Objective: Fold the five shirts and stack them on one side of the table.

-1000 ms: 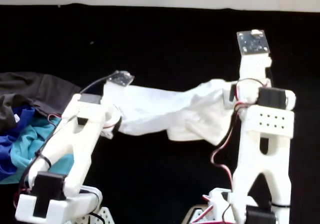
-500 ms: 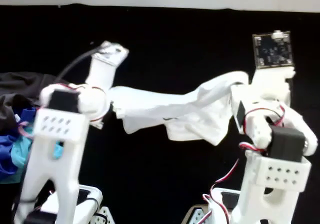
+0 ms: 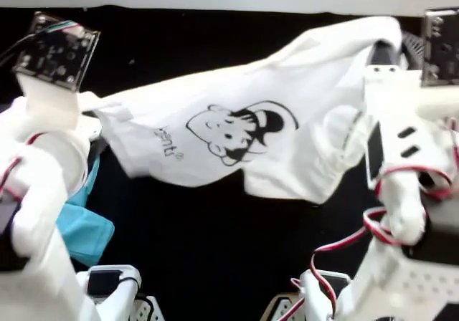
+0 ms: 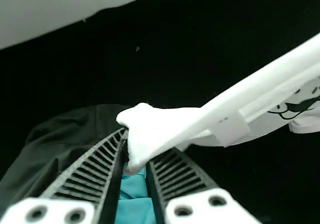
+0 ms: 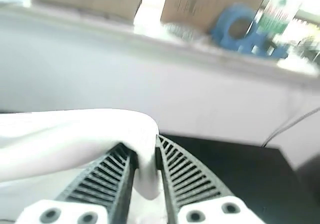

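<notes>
Both arms are holding the white shirt (image 3: 237, 131) up off the black table (image 3: 215, 271), stretched between them with its cartoon print facing the high camera. The left gripper (image 4: 136, 148) is clamping one bunched corner at about 9 o'clock in the high view. The right gripper (image 5: 142, 151) is pinching another edge up near 2 o'clock, and each pair of jaws is closed tight on cloth. The shirt is sagging in the middle and its lower hem is hanging free toward 5 o'clock, apparently clear of the table.

The task is looking early. This shirt is spread in the air, not yet laid flat, and no fold is showing in it. At 8 o'clock a teal shirt (image 3: 86, 231) is lying crumpled, and beneath the left gripper a dark shirt (image 4: 55, 144) is heaped beside it — neither one folded. Judging by that, nothing is stacked yet, so the laying out, the folding and the stacking are probably all waiting to be done — for this shirt and the others.
</notes>
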`<state>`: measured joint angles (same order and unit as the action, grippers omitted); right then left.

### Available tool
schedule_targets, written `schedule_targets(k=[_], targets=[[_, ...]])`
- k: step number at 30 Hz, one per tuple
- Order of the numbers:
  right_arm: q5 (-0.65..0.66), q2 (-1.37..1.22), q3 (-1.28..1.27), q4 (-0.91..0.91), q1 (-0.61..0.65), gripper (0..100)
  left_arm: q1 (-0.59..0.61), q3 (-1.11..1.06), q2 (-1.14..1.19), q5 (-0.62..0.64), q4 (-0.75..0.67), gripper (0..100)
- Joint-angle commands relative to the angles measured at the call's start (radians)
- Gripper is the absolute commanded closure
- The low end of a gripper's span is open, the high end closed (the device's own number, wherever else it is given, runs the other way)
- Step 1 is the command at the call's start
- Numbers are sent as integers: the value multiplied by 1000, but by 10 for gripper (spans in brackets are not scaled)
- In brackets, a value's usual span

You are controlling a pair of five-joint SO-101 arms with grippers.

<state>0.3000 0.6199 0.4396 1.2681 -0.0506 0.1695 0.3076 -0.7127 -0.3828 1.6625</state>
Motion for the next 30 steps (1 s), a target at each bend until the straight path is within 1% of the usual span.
schedule_targets(k=[1, 4, 10, 14, 22, 30], targets=[[63, -12, 134, -22, 1, 993, 12, 81, -12, -8, 3, 992], [103, -15, 173, -24, 1, 993, 12, 124, -8, -6, -2, 992], [104, -1, 193, 22, 1, 993, 8, 134, -8, -3, 8, 992], [103, 45, 217, 77, 2, 993, 10, 134, -15, -5, 58, 992], [104, 168, 209, 74, 2, 993, 10, 19, -16, -6, 69, 992], [107, 219, 216, 77, 2, 993, 12, 214, -18, -6, 72, 992]])
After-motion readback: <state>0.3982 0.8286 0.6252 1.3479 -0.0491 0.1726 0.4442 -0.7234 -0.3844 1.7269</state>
